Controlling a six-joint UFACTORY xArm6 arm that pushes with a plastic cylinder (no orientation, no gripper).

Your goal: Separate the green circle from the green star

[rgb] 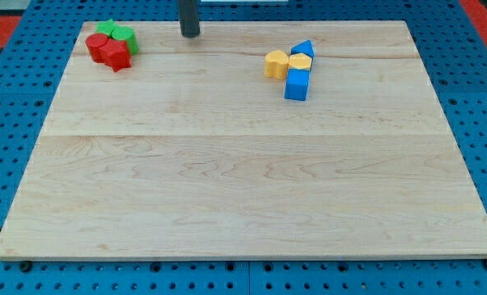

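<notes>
The green circle [125, 36] and the green star [106, 28] sit touching each other at the view's top left, in a cluster with a red circle [97, 46] and a red star [116, 54]. My tip [191, 34] rests on the board near the view's top edge, to the right of this cluster and apart from it.
A second cluster lies at the view's upper right: a yellow block [276, 63], a yellow block [301, 62], a blue triangular block [303, 48] and a blue cube [297, 84]. The wooden board [243, 180] lies on a blue perforated base.
</notes>
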